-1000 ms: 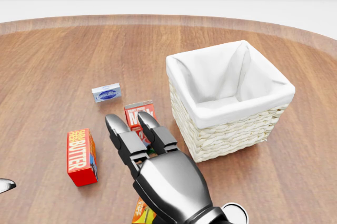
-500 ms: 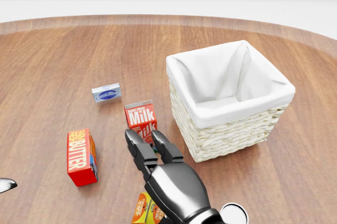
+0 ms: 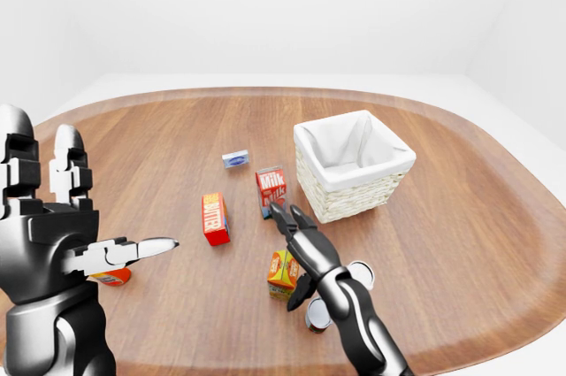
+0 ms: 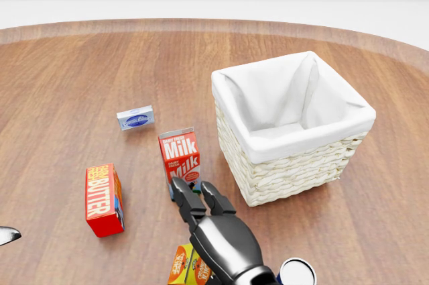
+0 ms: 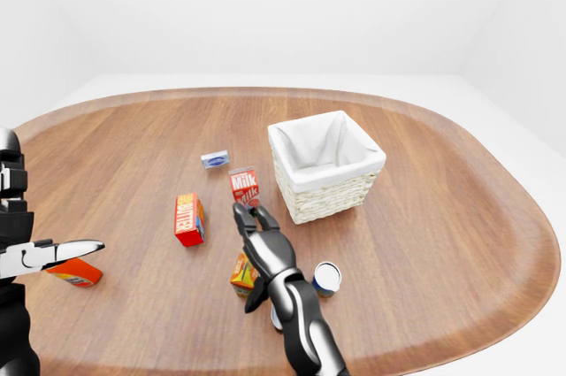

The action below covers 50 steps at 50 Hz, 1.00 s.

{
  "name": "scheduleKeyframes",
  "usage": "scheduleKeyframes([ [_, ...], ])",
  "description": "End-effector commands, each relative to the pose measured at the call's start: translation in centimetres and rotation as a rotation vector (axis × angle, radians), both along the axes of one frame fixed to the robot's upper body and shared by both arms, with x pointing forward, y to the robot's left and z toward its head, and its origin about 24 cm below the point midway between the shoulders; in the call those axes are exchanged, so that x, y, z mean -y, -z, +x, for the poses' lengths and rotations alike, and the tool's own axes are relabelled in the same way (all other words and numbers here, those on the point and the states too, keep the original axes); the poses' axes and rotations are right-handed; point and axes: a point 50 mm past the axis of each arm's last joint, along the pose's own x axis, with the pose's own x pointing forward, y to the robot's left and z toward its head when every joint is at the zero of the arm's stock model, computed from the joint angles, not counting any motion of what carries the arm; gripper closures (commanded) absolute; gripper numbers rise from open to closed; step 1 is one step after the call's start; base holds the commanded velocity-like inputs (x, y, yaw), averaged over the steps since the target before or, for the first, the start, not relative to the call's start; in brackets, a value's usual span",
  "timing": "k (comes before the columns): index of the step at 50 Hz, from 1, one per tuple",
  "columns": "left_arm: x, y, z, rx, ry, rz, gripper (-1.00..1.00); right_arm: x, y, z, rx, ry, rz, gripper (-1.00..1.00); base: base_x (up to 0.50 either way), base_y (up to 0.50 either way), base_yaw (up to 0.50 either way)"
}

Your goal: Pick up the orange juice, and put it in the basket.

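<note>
The orange juice carton (image 3: pixel 281 273) stands on the wooden table, below the milk carton in the left-eye view. It also shows at the bottom edge of the head view (image 4: pixel 186 267). My right hand (image 3: pixel 292 250) is open. Its fingers (image 4: pixel 179 194) stretch over the carton's top towards the milk, and its thumb hangs at the carton's right side. I cannot tell whether it touches the carton. The wicker basket (image 3: pixel 347 198) with a white liner stands upper right of the hand and holds nothing. My left hand (image 3: pixel 88 217) is open and raised at the far left.
A milk carton (image 4: pixel 179 154) stands just beyond my right fingertips, left of the basket. A red butter box (image 4: pixel 102 199) and a small blue-white box (image 4: pixel 135 118) lie further left. A can (image 5: pixel 327 277) stands right of my forearm. An orange packet (image 5: pixel 75 272) lies under my left hand.
My right hand has drawn back towards the bottom of the head view, uncovering the milk carton and more of the orange juice carton. The camera and the left hand have not moved.
</note>
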Motion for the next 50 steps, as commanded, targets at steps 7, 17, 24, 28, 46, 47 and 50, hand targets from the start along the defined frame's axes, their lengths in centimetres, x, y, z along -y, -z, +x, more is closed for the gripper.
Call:
scheduleKeyframes([
  [7,0.0,0.0,0.0,-0.002,0.000,-0.001,-1.00,0.0,2.2,0.7,-0.071,0.036,-0.006,-1.00,0.00,0.00,0.00],
  [17,-0.1,0.0,0.0,-0.002,0.000,-0.001,-1.00,0.0,3.5,1.1,-0.113,0.059,-0.013,-1.00,0.00,0.00,0.00],
  [24,0.0,0.0,0.0,-0.001,-0.001,-0.002,-1.00,-0.2,4.7,1.1,-0.141,0.061,-0.013,-1.00,0.00,0.00,0.00],
  [28,0.0,0.0,0.0,0.000,-0.001,-0.002,-1.00,-0.2,5.0,1.1,-0.148,0.060,-0.011,-1.00,0.00,0.00,0.00],
  [46,0.0,0.0,0.0,0.000,0.000,-0.001,-1.00,-0.8,7.1,0.8,-0.191,0.047,-0.002,0.37,0.00,0.00,0.00],
  [47,0.0,0.0,0.0,0.002,-0.001,-0.002,-1.00,-0.8,7.1,0.8,-0.192,0.047,-0.003,0.80,0.00,0.00,0.00],
  [50,0.0,0.0,0.1,-0.001,-0.002,-0.003,-1.00,-0.7,7.1,0.8,-0.191,0.046,0.003,1.00,0.00,0.00,0.00],
])
